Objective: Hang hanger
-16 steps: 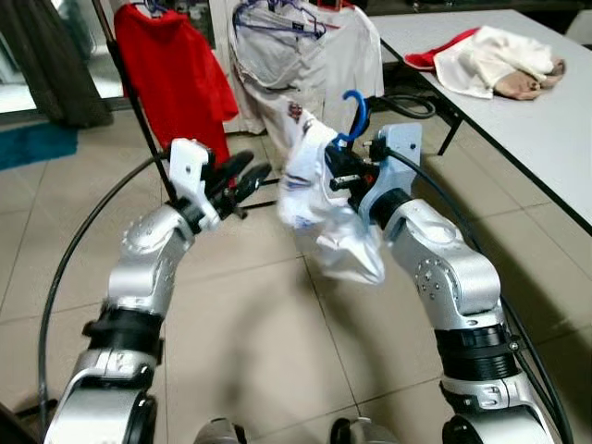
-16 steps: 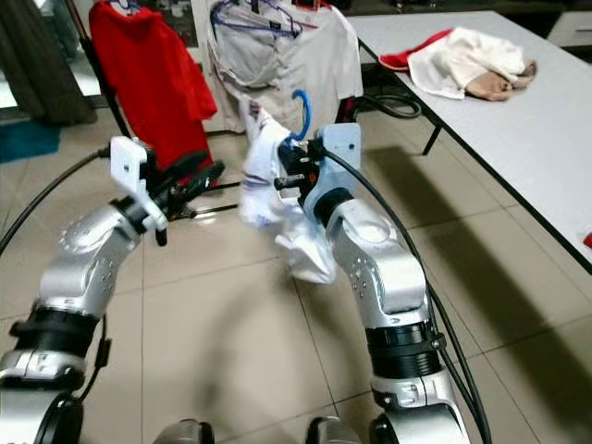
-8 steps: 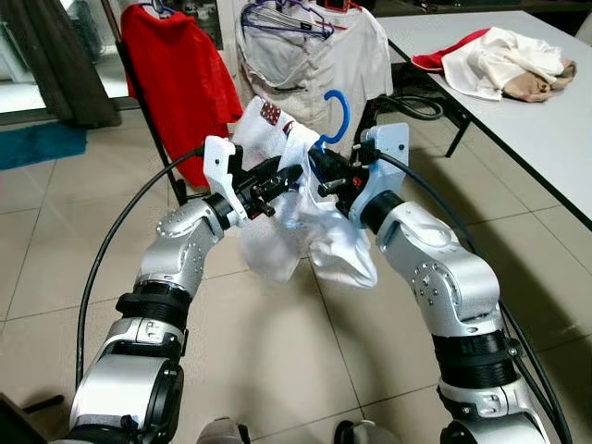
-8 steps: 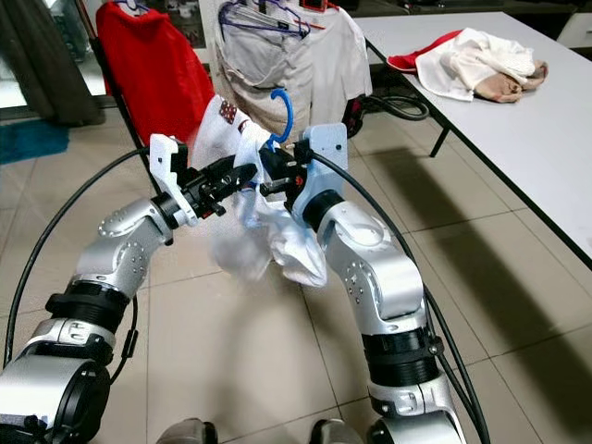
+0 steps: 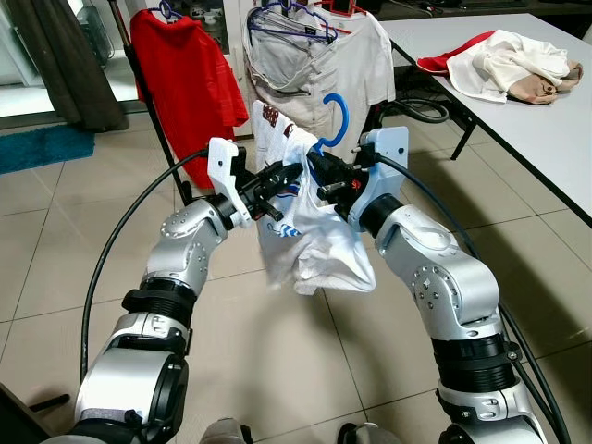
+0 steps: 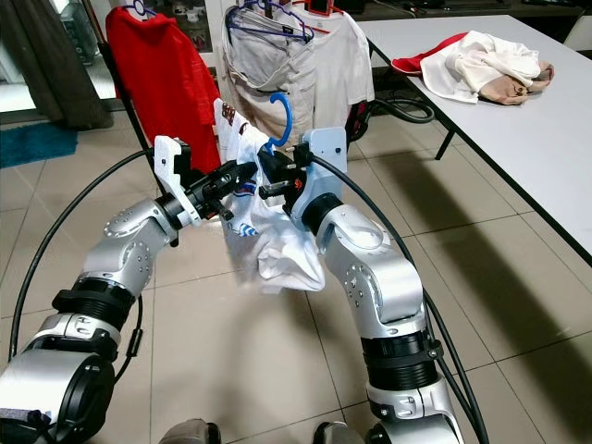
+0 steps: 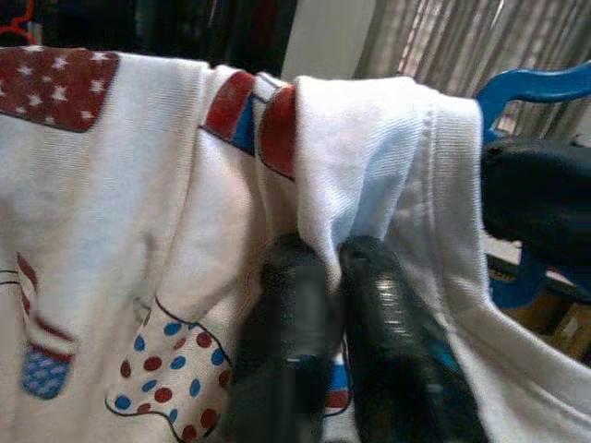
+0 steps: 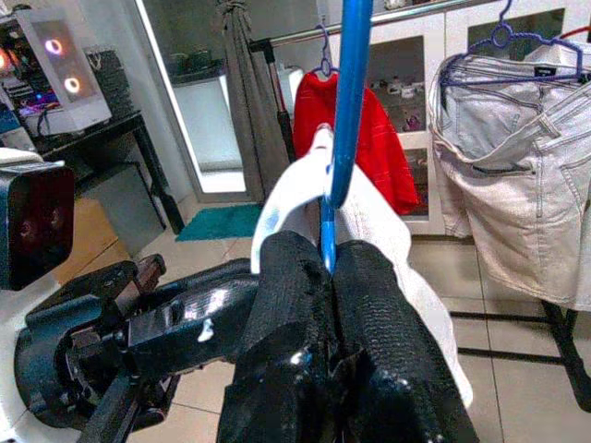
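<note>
Here, held up between the two arms, well above the tiled floor point(image 5: 277, 351): a blue hanger point(image 5: 335, 118) with a white printed shirt point(image 5: 310, 231) draped over it, hook curling upward just above the right gripper point(image 5: 319, 176); that gripper's black fingers point(image 8: 369, 341) pressed tight together on the hanger's thin blue stem, as seen close up in the right wrist view, with the stem rising straight out from between them; right arm bent at the elbow, forearm angled up and inward toward the middle. Opposite it, the left gripper point(image 5: 282, 178), fingers point(image 7: 286, 305) closed side by side with a fold of the white shirt pinched between them just below a red-and-blue print; left arm likewise bent, forearm raised and reaching inward, its fingertips just beside those of the right gripper. Shirt hanging down in a loose bunch below both grippers, red starred patch and dotted print showing on the cloth. Behind, a clothes rack point(image 5: 139, 83) carrying a red shirt point(image 5: 180, 74) and pale garments point(image 5: 305, 65) on hangers; to the right, a grey table point(image 5: 536, 120) with a heap of clothes point(image 5: 504, 65) on it, well apart from the grippers.
</note>
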`<state>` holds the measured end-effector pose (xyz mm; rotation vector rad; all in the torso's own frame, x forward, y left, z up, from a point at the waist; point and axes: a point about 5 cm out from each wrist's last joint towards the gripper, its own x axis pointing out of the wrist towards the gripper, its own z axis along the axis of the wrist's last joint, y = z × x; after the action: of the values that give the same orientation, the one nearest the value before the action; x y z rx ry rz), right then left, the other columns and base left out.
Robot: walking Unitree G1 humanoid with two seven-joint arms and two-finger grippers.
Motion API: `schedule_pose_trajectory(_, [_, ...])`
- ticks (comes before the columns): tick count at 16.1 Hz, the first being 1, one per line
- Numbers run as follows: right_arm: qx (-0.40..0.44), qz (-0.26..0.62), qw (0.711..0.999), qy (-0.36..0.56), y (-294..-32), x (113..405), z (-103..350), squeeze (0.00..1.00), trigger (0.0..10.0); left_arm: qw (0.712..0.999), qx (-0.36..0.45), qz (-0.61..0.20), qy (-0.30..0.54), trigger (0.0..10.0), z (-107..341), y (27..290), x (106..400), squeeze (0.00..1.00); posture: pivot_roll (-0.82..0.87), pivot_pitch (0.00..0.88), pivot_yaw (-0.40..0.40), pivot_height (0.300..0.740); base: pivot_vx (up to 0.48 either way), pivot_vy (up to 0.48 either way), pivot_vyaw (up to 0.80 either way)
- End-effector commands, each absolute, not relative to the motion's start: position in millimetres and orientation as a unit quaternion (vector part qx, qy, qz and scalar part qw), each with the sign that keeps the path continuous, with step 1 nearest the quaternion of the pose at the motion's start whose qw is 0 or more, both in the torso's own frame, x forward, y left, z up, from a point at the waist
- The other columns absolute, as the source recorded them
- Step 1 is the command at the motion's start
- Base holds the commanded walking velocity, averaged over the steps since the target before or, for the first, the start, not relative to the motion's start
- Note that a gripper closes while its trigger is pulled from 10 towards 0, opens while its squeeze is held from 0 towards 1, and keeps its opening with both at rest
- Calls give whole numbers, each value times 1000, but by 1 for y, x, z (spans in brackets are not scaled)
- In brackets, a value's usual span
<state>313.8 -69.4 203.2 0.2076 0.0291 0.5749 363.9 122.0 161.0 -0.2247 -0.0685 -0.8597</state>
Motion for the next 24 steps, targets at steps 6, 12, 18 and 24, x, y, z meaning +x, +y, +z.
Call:
schedule_pose_trajectory(6, [107,279,954,7,-71,313,207,0,10000,905,-118,-403,-66,0,168,128,365,0,-61,24,54,740,0,0,0])
schedule_pose_trajectory(12, [96,182,976,66,-92,325,179,0,10000,932,-149,-320,-86,0,162,153,361,0,-50,20,58,740,0,0,0])
schedule_pose_trajectory(18, [28,123,971,201,-112,322,134,0,10000,951,-129,-279,-18,0,130,152,352,0,-52,17,55,740,0,0,0])
schedule_pose_trajectory(24, [-44,201,943,260,-94,307,121,0,10000,952,-96,-289,21,0,117,137,347,0,-61,7,57,740,0,0,0])
